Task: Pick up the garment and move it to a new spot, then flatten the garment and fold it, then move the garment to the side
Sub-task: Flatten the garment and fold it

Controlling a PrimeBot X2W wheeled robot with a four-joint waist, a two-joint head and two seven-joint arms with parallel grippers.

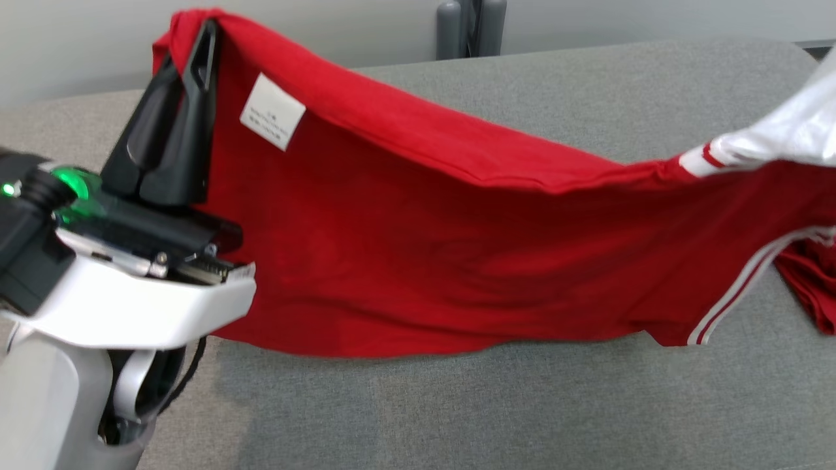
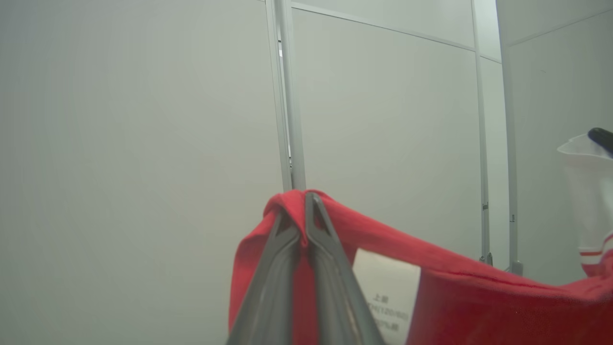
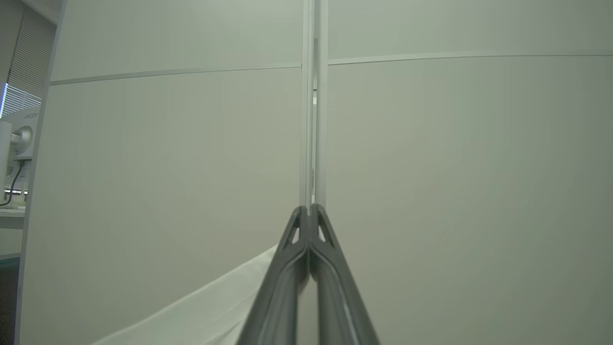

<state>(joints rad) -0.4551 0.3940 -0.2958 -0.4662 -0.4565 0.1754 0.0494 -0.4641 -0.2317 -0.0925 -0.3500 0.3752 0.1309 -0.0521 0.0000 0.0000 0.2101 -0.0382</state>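
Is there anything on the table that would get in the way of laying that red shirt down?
Nothing visible does. The shirt hangs between the left gripper and the right gripper, and the grey table beneath it looks bare.

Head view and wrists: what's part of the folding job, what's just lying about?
Job: red garment, left gripper and right gripper both shut on it, grey table.
Just about: grey posts behind the table, monitor.

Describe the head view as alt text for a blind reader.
A red garment with white trim hangs stretched over a grey table, one corner pinched in the left gripper's shut fingers. A white label sits near that corner.
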